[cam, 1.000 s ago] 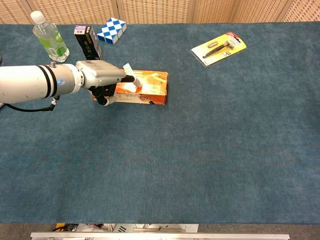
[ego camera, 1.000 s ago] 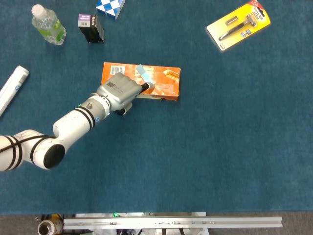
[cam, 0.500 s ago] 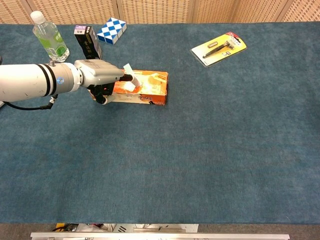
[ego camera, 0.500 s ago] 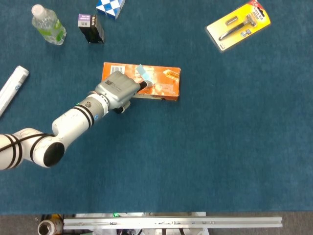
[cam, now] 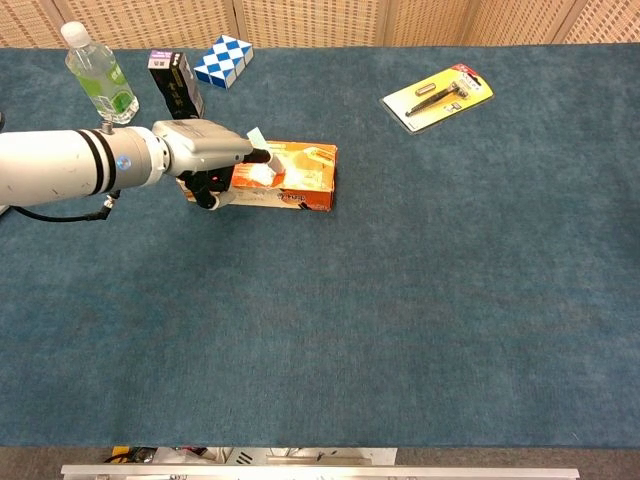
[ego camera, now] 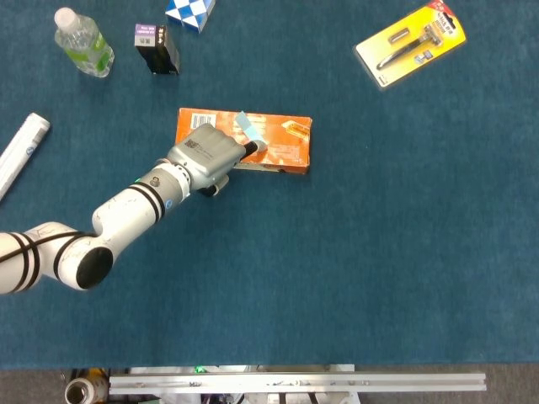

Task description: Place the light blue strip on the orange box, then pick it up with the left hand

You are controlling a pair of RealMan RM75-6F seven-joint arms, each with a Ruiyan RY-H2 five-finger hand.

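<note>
The orange box lies flat on the blue table, left of centre. My left hand reaches in from the left and covers the box's left half. Its fingertips pinch the light blue strip, which sticks up at a tilt above the box top. In the chest view the same left hand holds the strip just over the orange box. Whether the strip's lower end touches the box is hidden by the fingers. My right hand shows in neither view.
A water bottle, a small black box and a blue-and-white cube stand at the far left. A white tube lies at the left edge. A yellow razor pack lies far right.
My left hand drew back a little to the left, then returned to where it was. The strip stays pinched in its fingertips over the box.
</note>
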